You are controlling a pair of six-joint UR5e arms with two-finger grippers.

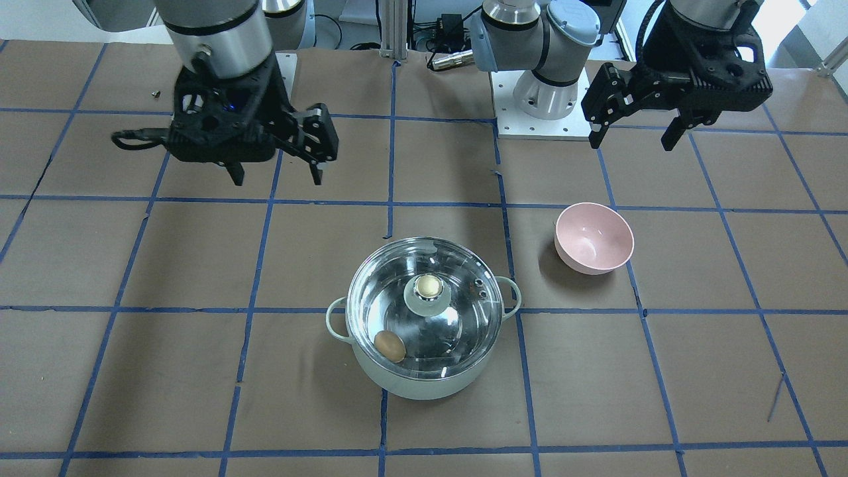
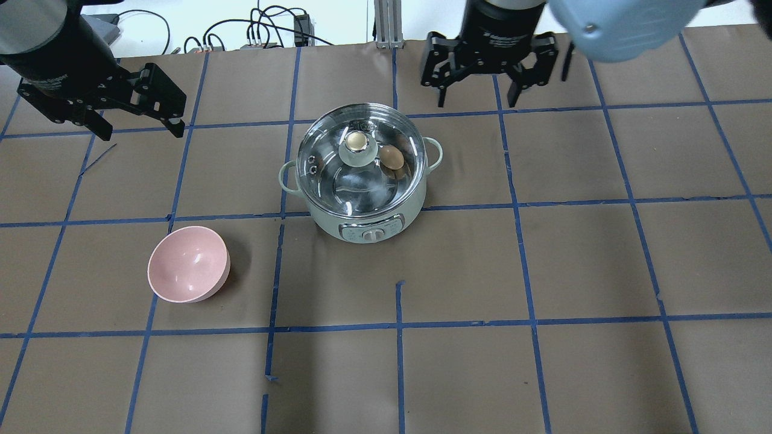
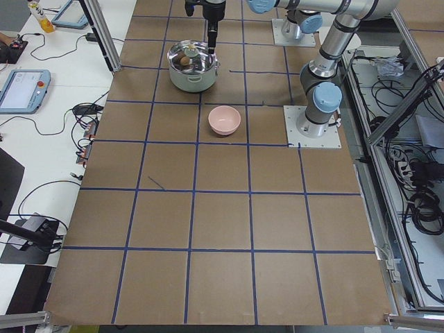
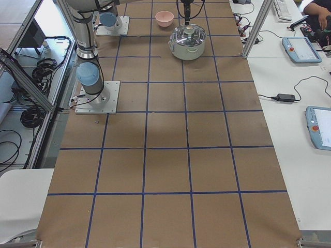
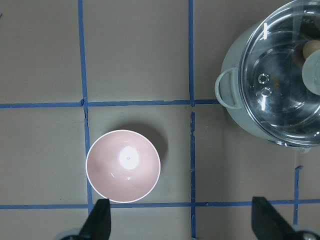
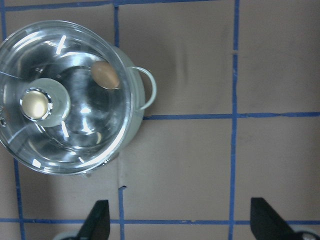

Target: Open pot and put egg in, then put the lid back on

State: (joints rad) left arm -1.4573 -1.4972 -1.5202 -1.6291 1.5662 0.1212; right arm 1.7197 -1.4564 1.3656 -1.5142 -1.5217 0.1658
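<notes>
Job looks done to me: egg (image 1: 389,346) inside the pot (image 1: 417,387), lid (image 1: 427,306) seated, left gripper (image 1: 635,137) and right gripper (image 1: 277,175) both spread empty above the worktop (image 1: 185,377), only parking left.

You've got a mint-green pot (image 1: 424,387), clear lid (image 1: 457,318), brown egg (image 1: 389,346), pink bowl (image 1: 593,237), and a brown bench (image 1: 199,265) with a blue grid.

Left hand (image 1: 633,142) aloft, pointing down, jaws wide apart. Right hand (image 1: 278,180) likewise.
</notes>
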